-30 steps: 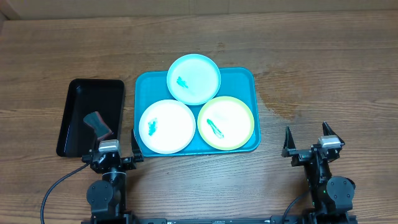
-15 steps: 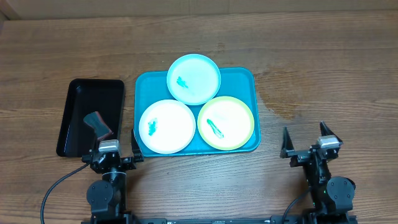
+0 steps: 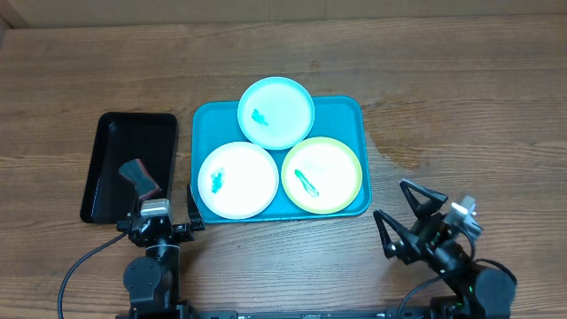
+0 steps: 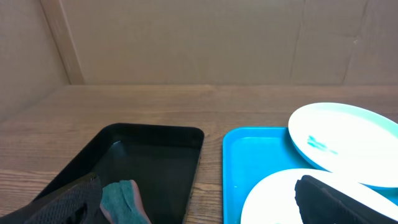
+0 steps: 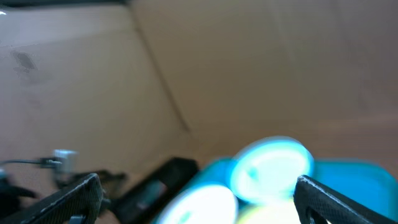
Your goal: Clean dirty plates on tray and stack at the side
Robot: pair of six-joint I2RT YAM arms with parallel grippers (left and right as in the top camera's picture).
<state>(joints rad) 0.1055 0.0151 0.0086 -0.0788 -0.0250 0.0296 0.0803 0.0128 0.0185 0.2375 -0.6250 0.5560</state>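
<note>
- Green-smeared round plastic plates on the turquoise rectangular plastic tray (image 3: 344, 113): white plate (image 3: 237, 180), pale blue plate (image 3: 275, 112), yellow-green rimmed plate (image 3: 322, 175)
- Left claw (image 3: 156, 220) spread, empty
- Right claw (image 3: 392, 202) spread, empty, near the tray's corner

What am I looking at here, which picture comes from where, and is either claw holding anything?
Two robot arms sit at a wooden table. The overhead picture looks down at a slant. The other two come from a camera on each wrist, and the right one is blurred. The left gripper and right gripper are two-finger claws, both open and empty. On the blue tray lie a white plate, a blue plate and a green-rimmed plate, each smeared green. Beside it a black tray holds a small item.
</note>
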